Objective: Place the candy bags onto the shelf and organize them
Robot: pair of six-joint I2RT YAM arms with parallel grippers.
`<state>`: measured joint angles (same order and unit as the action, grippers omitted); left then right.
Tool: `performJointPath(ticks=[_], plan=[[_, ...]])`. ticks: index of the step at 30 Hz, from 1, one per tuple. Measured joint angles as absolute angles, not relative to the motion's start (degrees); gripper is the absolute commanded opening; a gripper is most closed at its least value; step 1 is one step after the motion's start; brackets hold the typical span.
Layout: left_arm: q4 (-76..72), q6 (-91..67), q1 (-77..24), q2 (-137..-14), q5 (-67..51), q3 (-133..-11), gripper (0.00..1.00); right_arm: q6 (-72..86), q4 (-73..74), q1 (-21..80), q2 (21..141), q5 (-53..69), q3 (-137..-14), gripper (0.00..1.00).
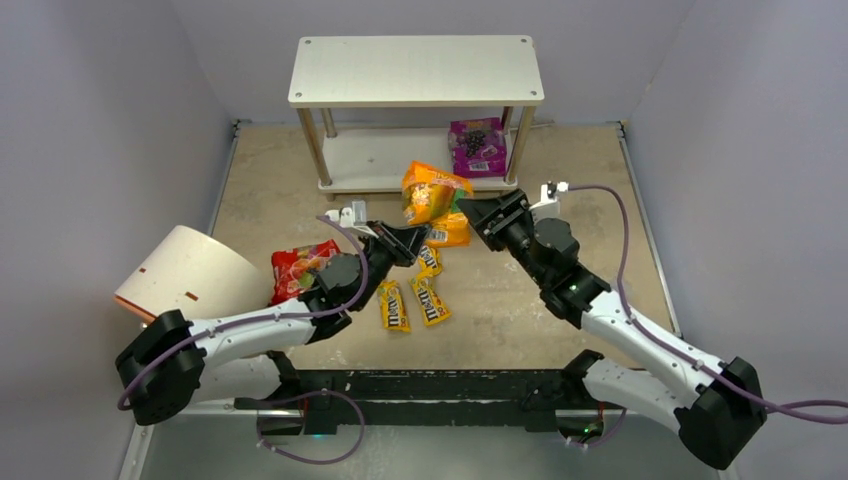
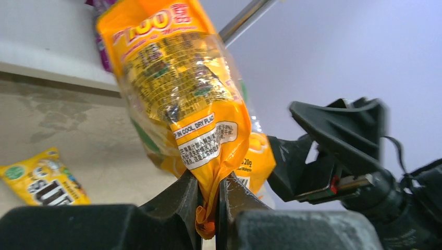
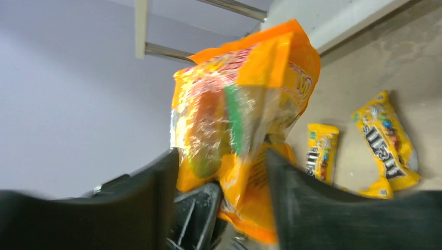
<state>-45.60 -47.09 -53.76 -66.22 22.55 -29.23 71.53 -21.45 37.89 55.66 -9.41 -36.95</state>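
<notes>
My left gripper (image 1: 413, 241) is shut on the bottom edge of the orange pouch (image 1: 431, 190) and holds it upright above the table; the pinch shows in the left wrist view (image 2: 211, 205), with the pouch (image 2: 177, 88) rising from the jaws. My right gripper (image 1: 474, 212) is open, its jaws standing on either side of the pouch's lower part (image 3: 245, 104). The purple pouch (image 1: 477, 146) lies on the lower board of the shelf (image 1: 415, 70). The red pouch (image 1: 298, 270) lies on the table beside my left arm. Several yellow M&M's packets (image 1: 393, 305) lie below the grippers.
A white-and-orange cylinder (image 1: 185, 272) lies on its side at the left, by my left arm. Three M&M's packets (image 3: 385, 140) show on the table in the right wrist view. The shelf's top board is bare. Grey walls close in the table.
</notes>
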Motion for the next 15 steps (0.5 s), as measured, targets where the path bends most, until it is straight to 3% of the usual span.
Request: performJointPath(ticks=[3, 9, 15], plan=[[-43.5, -46.3, -53.7, -65.6, 24.9, -28.0, 0.0, 69.6, -17.0, 37.9, 53.8, -10.5, -37.1, 0.98], [-40.4, -46.0, -50.6, -64.9, 27.2, -25.1, 0.0, 65.1, -4.8, 38.0, 46.2, -18.9, -37.1, 0.99], [-41.4, -46.6, -40.3, -67.9, 22.7, -25.1, 0.0, 60.7, 2.8, 38.0, 37.0, -29.1, -37.1, 0.99]])
